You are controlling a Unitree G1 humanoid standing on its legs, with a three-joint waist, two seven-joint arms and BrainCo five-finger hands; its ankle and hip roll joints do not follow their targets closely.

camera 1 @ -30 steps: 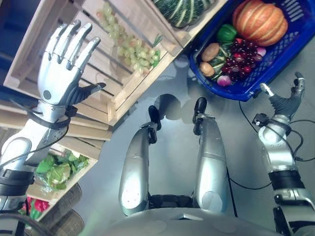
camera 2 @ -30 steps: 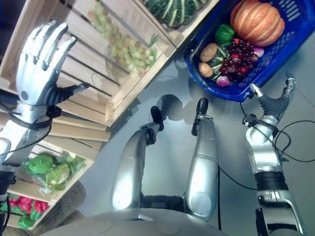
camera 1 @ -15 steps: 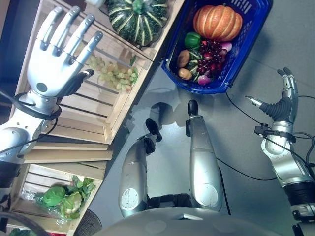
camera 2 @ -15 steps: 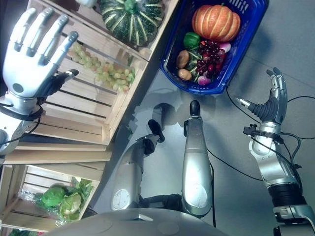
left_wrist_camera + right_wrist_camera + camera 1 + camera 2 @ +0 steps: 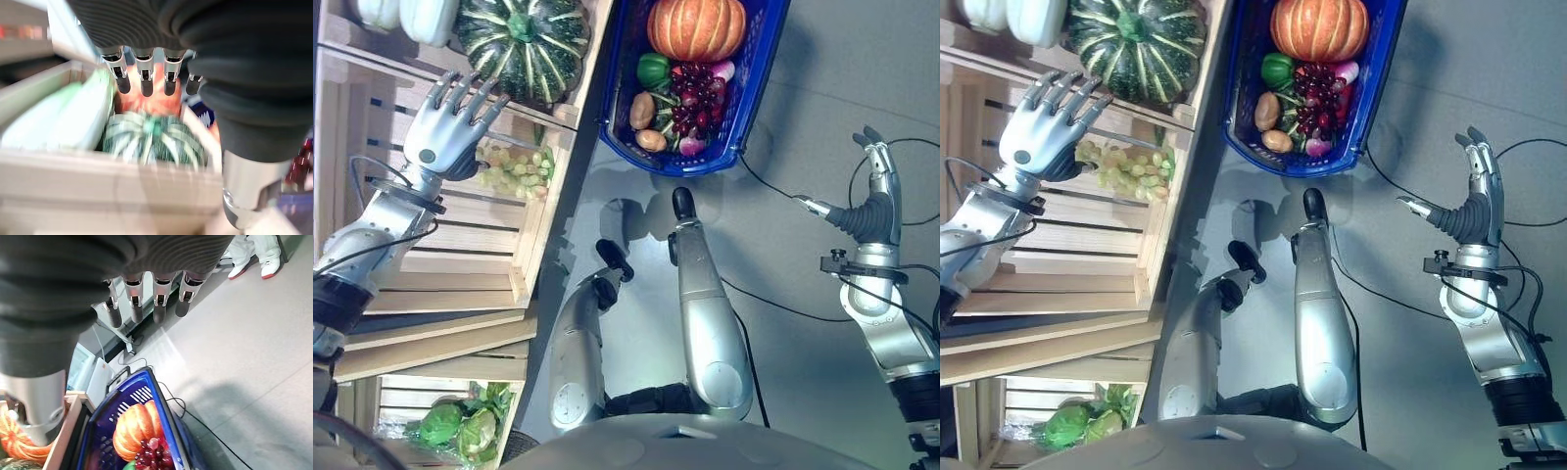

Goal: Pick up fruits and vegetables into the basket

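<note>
Left robot hand [image 5: 440,142] hangs open and empty inside the slatted pale wooden crate [image 5: 372,225], fingers spread and straight, their dark tips just short of the big dark-green striped squash [image 5: 522,44] and the palm over the bunch of pale green grapes [image 5: 514,168].

Going by bulk, the squash comes first: it looks dense and heavy, with a hard, smooth, ribbed rind that would likely slip under a one-sided pinch. My judgement is that it wants a wide wrap across its round flank rather than a pull at the short stem in the middle. It sits in the crate's next compartment, pressed against a wooden divider and beside two pale whitish gourds [image 5: 406,15], so room to get fingers around it is tight on those sides.

The grapes are the opposite case (light, soft, easily crushed or shed from the bunch); a gentle scoop under the cluster or a pinch at the stem seems safest. They lie on the slats near the crate's right wall.

The blue plastic basket [image 5: 764,73] stands on the grey floor just beyond that wall, already holding an orange pumpkin [image 5: 696,26], dark red grapes [image 5: 690,98], a green pepper [image 5: 653,70] and brown potatoes [image 5: 642,110]. Free space remains mostly at its far end; a heavy squash dropped in could bruise the red grapes.

Right robot hand [image 5: 1474,196] is raised over bare floor well apart from the basket, fingers straight, holding nothing.
</note>
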